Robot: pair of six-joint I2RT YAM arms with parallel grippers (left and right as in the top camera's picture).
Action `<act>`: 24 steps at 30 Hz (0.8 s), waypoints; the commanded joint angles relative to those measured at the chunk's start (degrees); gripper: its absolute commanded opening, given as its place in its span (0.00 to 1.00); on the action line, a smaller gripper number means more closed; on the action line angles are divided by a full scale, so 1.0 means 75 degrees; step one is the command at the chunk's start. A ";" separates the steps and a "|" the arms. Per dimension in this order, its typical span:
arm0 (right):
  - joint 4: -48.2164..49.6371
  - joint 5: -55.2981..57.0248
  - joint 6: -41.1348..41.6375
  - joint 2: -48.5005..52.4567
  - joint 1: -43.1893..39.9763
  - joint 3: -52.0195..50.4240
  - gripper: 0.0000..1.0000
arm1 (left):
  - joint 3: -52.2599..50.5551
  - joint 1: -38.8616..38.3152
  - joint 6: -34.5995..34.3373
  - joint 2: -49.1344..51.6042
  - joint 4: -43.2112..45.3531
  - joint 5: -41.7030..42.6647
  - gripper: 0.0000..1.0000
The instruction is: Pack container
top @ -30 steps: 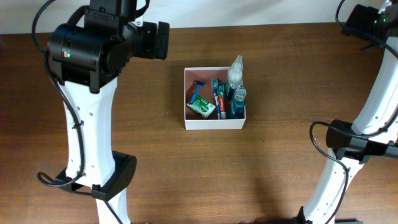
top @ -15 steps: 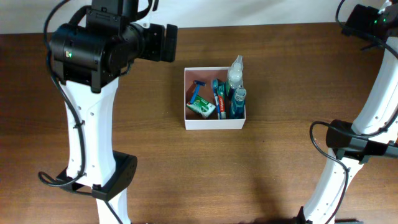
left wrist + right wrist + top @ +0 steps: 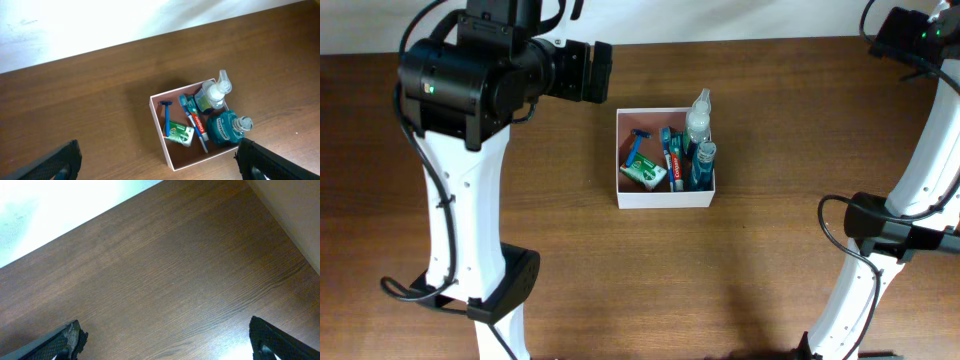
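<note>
Wooden table (image 3: 770, 250), white container (image 3: 665, 198), toiletries (image 3: 672, 150) inside

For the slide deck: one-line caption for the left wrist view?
Open jaws above the packed container: razor, green box, toothpaste tube, spray bottle and blue bottle inside, on a wooden table.

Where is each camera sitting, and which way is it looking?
Overhead: above the table, looking straight down at the container; left arm and right arm show.
Left wrist: on the left arm, looking down at the container; left fingers at bottom corners.
Right wrist: on the right arm, looking at brown table; right fingers show.
Shared: overhead and left wrist both see the container.
</note>
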 commanded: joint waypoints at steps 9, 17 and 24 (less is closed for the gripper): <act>-0.0047 0.0090 0.0012 0.0026 0.0026 -0.0023 0.98 | -0.2206 0.0000 0.1122 -0.2311 0.0125 -0.0475 0.99; -0.0047 0.0090 0.0012 0.0026 0.0026 -0.0023 0.98 | -0.5380 0.0216 0.1119 -0.4220 0.2136 -0.0924 0.99; -0.0044 0.0090 0.0012 0.0026 0.0026 -0.0023 0.98 | -0.8947 0.1061 0.1122 -0.6394 0.4255 -0.0350 0.99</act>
